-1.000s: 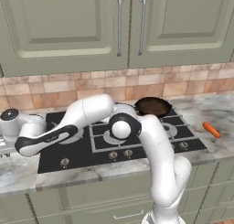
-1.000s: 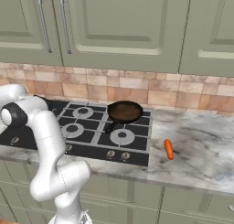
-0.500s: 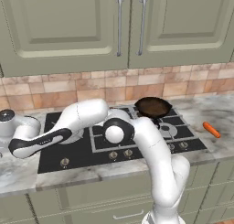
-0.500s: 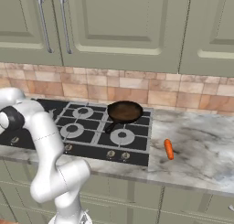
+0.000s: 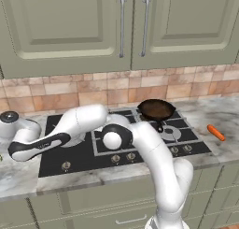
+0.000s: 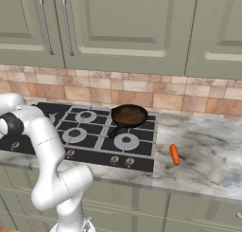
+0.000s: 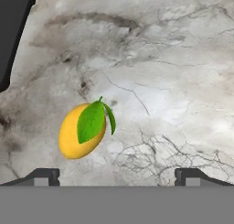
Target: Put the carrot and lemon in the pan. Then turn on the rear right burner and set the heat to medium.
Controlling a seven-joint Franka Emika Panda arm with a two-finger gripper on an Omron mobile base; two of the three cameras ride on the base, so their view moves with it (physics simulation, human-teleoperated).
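The lemon [image 7: 82, 131], yellow with a green leaf, lies on the marble counter just ahead of my gripper [image 7: 118, 177], a little toward its left fingertip [image 7: 45, 175]. The jaws stand wide open with nothing between them. My arm reaches far left across the cooktop [image 5: 93, 148]. The pan [image 5: 156, 109] [image 6: 128, 115] sits at the cooktop's rear right and covers the burner ring there. The carrot [image 5: 215, 132] [image 6: 175, 154] lies on the counter to the right of the cooktop.
A corner of a black object shows at the upper left of the hand view. Control knobs [image 5: 122, 158] line the cooktop's front edge. Wall cabinets [image 5: 121, 27] hang above a tiled backsplash [image 6: 142, 86].
My arm has swung farther left and lower over the counter left of the cooktop. Pan and carrot have not moved.
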